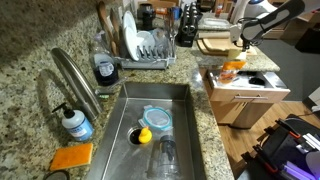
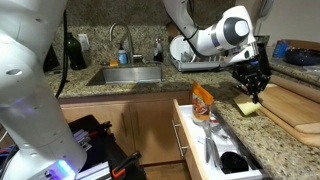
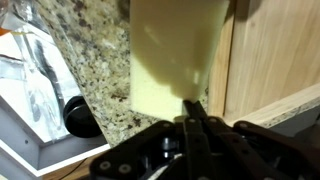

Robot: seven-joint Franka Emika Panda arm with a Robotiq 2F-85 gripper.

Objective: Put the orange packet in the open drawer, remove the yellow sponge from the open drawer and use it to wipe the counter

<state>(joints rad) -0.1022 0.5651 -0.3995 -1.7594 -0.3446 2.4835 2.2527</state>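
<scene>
The orange packet (image 2: 204,103) stands inside the open drawer (image 2: 190,150), and it also shows in an exterior view (image 1: 231,68). My gripper (image 2: 253,90) is over the granite counter (image 2: 285,145) to the right of the drawer. Its fingers are shut on the near edge of the yellow sponge (image 2: 246,106), which is held over the counter beside a wooden board. In the wrist view the sponge (image 3: 170,50) fills the middle, pinched at its lower edge by the closed fingers (image 3: 196,112). The drawer's whitish inside (image 3: 30,110) shows at the left.
A wooden cutting board (image 2: 296,105) lies right of the sponge. The drawer holds utensils and a black round object (image 2: 232,160). A steel sink (image 1: 160,125), a dish rack (image 1: 145,45), a soap bottle (image 1: 75,122) and a flat orange sponge (image 1: 71,157) lie farther off.
</scene>
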